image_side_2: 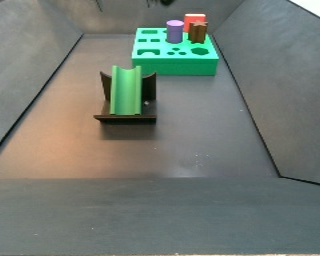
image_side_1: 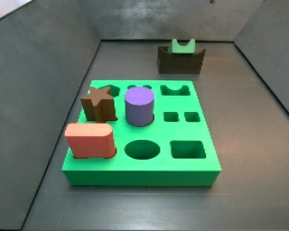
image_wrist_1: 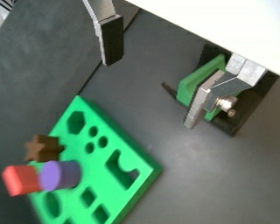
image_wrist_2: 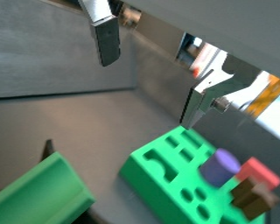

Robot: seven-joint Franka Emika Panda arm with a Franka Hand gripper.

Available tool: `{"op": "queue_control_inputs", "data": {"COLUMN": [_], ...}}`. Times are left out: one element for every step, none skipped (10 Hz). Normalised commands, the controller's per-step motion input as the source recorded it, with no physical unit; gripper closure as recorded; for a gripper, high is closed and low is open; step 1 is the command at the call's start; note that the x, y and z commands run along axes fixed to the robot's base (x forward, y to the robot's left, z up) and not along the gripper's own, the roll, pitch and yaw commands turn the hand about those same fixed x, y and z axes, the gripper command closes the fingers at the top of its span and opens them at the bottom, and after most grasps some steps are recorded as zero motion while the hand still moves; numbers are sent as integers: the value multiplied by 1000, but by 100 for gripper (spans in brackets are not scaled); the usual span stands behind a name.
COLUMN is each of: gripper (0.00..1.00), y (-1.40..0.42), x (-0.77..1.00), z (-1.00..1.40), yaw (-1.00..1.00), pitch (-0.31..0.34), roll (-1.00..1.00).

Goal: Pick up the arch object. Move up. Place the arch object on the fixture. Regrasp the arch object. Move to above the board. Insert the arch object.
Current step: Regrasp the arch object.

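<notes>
Tool (image_wrist_1: pixel 154 79): the 2 flat silver fingers with dark pads stand well apart and empty in both wrist views, raised above the floor; 1 finger (image_wrist_2: pixel 106 39) hangs over bare dark floor, nothing between it and its mate. Tool not seen in either side view.

Small muted-green notched arch object (image_wrist_1: pixel 202 80) sits in the U-shaped dip of the dark blocky fixture (image_wrist_1: pixel 238 118), seen in a wrist view just behind 1 finger. In a side view it lies along the cradle (image_side_2: pixel 125 88), long axis running front to back; in a side view its notch faces up (image_side_1: pixel 182 45). The fixture (image_side_1: pixel 181 61) stands apart from the large bright green flat board (image_side_1: pixel 195 167), near the back wall.

On the board: brown star-shaped peg (image_side_1: pixel 98 103), purple cylinder (image_side_1: pixel 140 106), red-pink block (image_side_1: pixel 89 141). The arch-shaped cut-out (image_side_1: pixel 175 89) is empty.

Step in hand, judged: regrasp, arch placed and let go. To do it well: centre the tool over the arch, fingers straddling its 2 flat long sides, descend straight, keep pads clear of the fixture walls, close squarely so the piece does not twist, then lift vertically.
</notes>
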Motion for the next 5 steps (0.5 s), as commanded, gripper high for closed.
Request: {"op": "queue_control_inputs", "data": {"gripper": [0,0,0,0,0], "y": [-49,-26,-26,-26,-25], "x": [-14,-8,-17,-29,-32], "z": [46,23,9,19,12], "yaw": [4,5,5,5,6], "pitch": [36,35,31,25,21], "roll": [1000,1000,1000,1000,1000]}}
